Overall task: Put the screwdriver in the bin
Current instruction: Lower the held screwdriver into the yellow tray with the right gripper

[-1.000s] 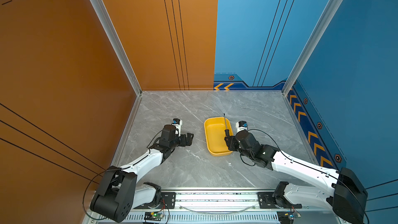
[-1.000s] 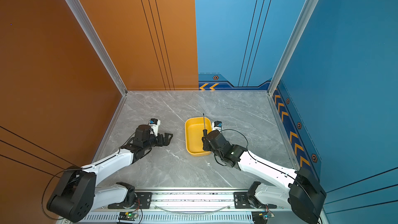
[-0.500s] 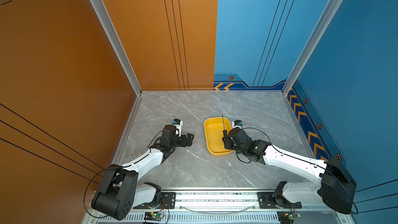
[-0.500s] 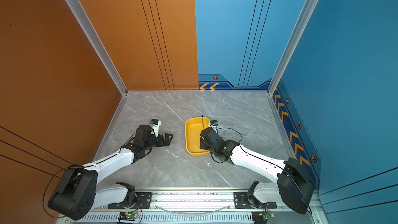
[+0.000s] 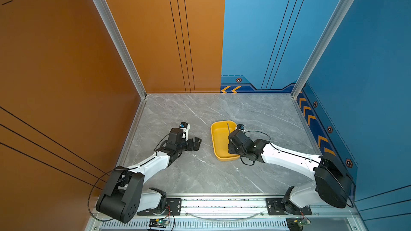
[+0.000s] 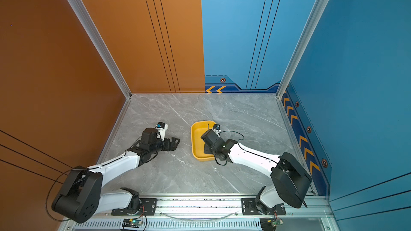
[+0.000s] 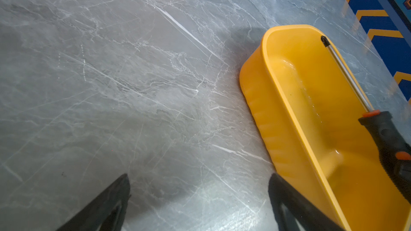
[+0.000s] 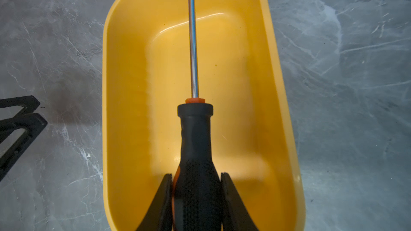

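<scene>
The right gripper [image 8: 196, 175] is clamped on the screwdriver [image 8: 195, 141]. Its two fingers [image 8: 164, 196] press on the two sides of the thick black part of the handle, and an orange stripe of the handle shows beside one finger. The screwdriver is over the bin [image 8: 124, 107] and lies along the long direction of the bin. The handle is at the near side and the thin metal shaft points to the far side. An orange collar sits where the shaft meets the handle.

In both top views the shaft [image 5: 228, 128] [image 6: 208, 126] is inside the outline of the bin [image 5: 212, 141] [image 6: 192, 141], closer to its right wall, and the dark tip is close to the far rim. In the left wrist view the screwdriver [image 7: 347, 76] also runs along the right side of the bin [image 7: 262, 112]. We cannot tell whether the screwdriver touches the floor of the bin. We see no other thing inside the bin.

The bin stands on the grey marble table [image 5: 200, 174], a little right of the middle, with its long side going from near to far.

The left gripper [image 5: 196, 142] [image 6: 174, 142] is to the left of the bin, near it but not touching it. Its fingers [image 7: 117, 190] are wide apart and nothing is between them. The gripper points to the right, towards the bin, low over the table.
</scene>
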You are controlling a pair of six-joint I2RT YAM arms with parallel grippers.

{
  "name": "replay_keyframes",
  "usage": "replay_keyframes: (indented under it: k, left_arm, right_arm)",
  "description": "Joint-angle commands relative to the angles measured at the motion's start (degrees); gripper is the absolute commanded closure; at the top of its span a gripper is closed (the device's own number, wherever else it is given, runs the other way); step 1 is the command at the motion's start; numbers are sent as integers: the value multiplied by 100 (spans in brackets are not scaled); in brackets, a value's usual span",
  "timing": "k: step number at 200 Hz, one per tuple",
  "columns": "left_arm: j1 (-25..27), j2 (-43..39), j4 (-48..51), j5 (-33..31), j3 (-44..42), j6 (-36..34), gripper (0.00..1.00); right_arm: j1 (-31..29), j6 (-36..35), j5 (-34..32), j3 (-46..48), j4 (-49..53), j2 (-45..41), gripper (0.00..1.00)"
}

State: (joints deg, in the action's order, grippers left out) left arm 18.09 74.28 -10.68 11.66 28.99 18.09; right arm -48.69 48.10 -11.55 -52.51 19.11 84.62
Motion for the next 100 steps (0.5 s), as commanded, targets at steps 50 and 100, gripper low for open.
replay_keyframes:
  k: [50,100]
  left_arm:
    - [65,79,113,290,199,12,2]
    - [72,201,274,575,324,-33,2]
  right_arm:
    - [61,24,116,-320,229,313,90]
    - [74,-46,-3,-487,265,548,91]
